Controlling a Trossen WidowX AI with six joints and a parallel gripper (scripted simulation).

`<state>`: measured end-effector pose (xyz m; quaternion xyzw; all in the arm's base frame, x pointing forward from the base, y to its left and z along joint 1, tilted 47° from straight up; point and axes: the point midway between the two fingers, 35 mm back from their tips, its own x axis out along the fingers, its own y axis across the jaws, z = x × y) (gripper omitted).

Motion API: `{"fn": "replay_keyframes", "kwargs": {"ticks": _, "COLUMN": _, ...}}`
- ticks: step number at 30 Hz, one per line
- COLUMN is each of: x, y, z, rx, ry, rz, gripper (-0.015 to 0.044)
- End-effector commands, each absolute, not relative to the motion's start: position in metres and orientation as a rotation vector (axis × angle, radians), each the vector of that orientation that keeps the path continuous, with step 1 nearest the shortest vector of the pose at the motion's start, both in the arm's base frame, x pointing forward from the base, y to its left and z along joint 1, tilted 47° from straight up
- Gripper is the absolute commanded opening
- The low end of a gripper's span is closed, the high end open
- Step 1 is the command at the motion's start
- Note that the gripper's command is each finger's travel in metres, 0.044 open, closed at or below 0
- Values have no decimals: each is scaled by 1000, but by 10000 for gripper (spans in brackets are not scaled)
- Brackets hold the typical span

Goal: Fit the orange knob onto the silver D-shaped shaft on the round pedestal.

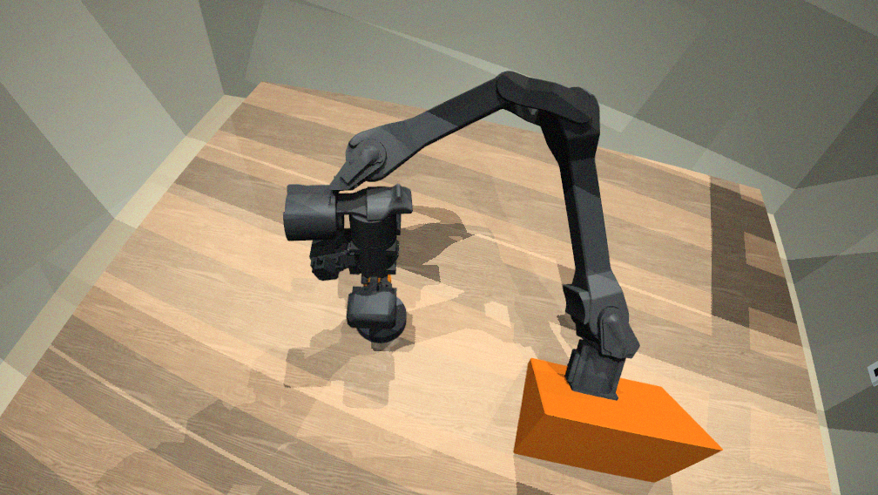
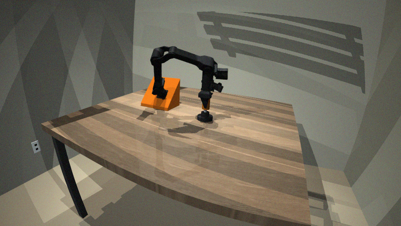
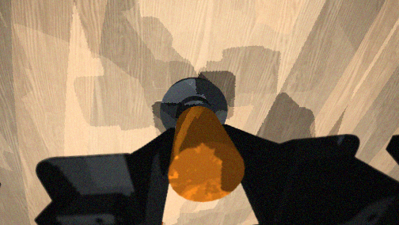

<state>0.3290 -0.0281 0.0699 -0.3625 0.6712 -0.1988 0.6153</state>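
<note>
The orange knob [image 2: 207, 104] [image 3: 206, 170] is a smooth, plain cylinder with a round end, held upright over the round pedestal [image 1: 381, 332] [image 2: 204, 117] [image 3: 174, 97]. The black pincer [image 2: 205, 104] [image 3: 198, 131] is clamped on it, one finger on each side. Below the knob a short bit of the silver shaft [image 2: 205, 111] shows, so the knob is not all the way down; whether the flat sides line up cannot be told. The pedestal is dark and stepped, a narrower collar on a wide disc, standing on the tabletop [image 1: 246, 258] [image 2: 238, 157] [image 3: 119, 32] of streaky brown wood planks. Farther off, at the left, a bright orange wedge-shaped block [image 1: 614, 430] [image 2: 173, 94] with flat faces carries the matte black arm [image 1: 584, 202] [image 2: 187, 56].
</note>
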Motion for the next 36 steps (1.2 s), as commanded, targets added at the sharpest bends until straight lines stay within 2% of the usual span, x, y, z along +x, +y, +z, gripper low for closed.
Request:
{"fn": "replay_keyframes", "kwargs": {"ticks": 1, "x": 328, "y": -28, "z": 70, "rx": -838, "ry": 1547, "rz": -456, "gripper": 0}}
{"fn": "replay_keyframes", "kwargs": {"ticks": 20, "x": 326, "y": -25, "z": 73, "rx": -838, "ry": 1547, "rz": -456, "gripper": 0}}
{"fn": "replay_keyframes", "kwargs": {"ticks": 27, "x": 327, "y": -25, "z": 73, "rx": -684, "ry": 1474, "rz": -599, "gripper": 0}}
{"fn": "replay_keyframes", "kwargs": {"ticks": 36, "x": 331, "y": -26, "z": 72, "rx": -676, "ry": 1470, "rz": -607, "gripper": 0}}
